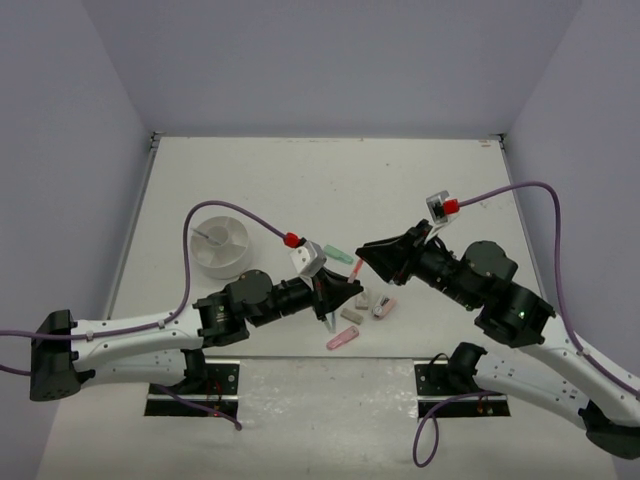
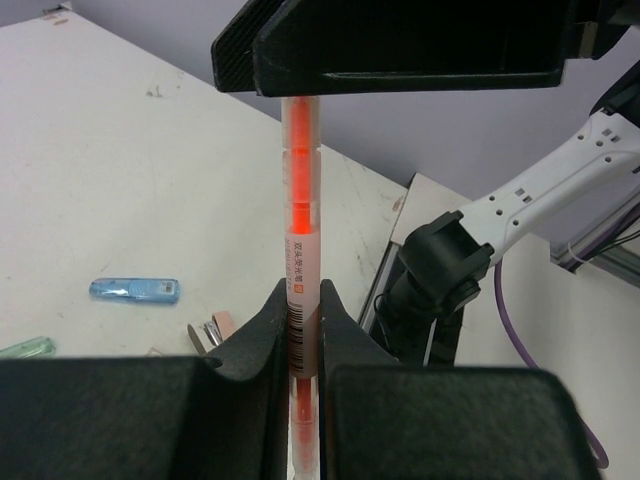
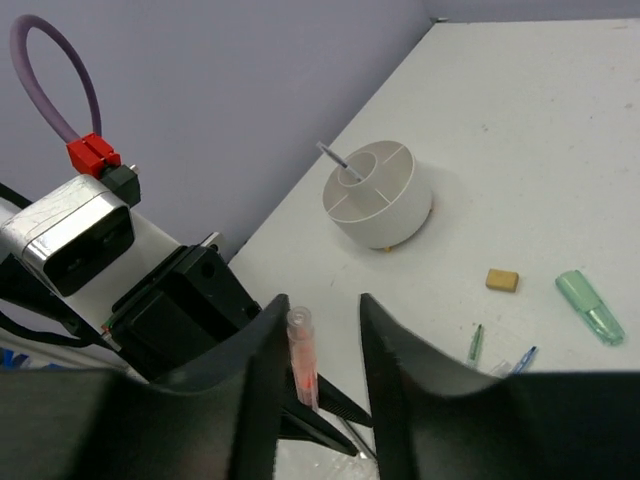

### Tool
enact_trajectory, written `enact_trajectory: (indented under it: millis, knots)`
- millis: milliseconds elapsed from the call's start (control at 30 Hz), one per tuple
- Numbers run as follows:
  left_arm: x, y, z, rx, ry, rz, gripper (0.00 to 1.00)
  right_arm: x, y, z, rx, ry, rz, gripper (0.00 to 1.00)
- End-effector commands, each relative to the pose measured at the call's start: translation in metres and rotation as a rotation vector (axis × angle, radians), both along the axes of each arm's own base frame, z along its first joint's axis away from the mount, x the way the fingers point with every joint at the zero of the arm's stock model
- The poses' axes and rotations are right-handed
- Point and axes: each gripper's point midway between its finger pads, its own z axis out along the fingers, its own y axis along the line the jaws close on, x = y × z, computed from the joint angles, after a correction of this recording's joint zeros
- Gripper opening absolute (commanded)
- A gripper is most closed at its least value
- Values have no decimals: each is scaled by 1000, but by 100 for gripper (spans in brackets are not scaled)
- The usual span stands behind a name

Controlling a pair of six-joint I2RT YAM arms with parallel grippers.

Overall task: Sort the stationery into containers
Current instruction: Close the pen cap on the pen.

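My left gripper [image 2: 300,310] is shut on an orange pen [image 2: 301,230], gripping it at the barcode label. The pen points up toward my right gripper [image 3: 322,330], whose jaws stand apart around the pen's clear end [image 3: 302,360]; the pen lies against one finger, with a gap to the other. From above, the two grippers [image 1: 338,290] [image 1: 365,252] meet over the table's near middle. The round white container [image 1: 224,245] [image 3: 375,195] stands to the left with a thin grey-blue pen [image 3: 333,160] in one compartment.
Loose stationery lies under and around the grippers: a pink marker [image 1: 342,339], small eraser blocks [image 1: 352,313], a green marker [image 3: 590,308], a blue marker [image 2: 135,290] and a tan eraser [image 3: 502,280]. Grey walls enclose the table.
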Motion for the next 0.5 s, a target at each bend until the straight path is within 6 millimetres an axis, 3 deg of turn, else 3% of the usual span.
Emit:
enact_trajectory:
  millis: [0,167,333,467]
  knots:
    - [1,-4,15,-51,-11,4,0,-2,4,13,38,-31,26,23]
    - [7,-4,22,-51,-24,35,0,-5,9,4,37,-14,52,0]
    - [17,0,53,-79,-79,79,0,-2,18,-37,-2,56,61,0]
    - [22,1,67,-94,-104,94,0,-4,23,-56,-9,90,78,0]
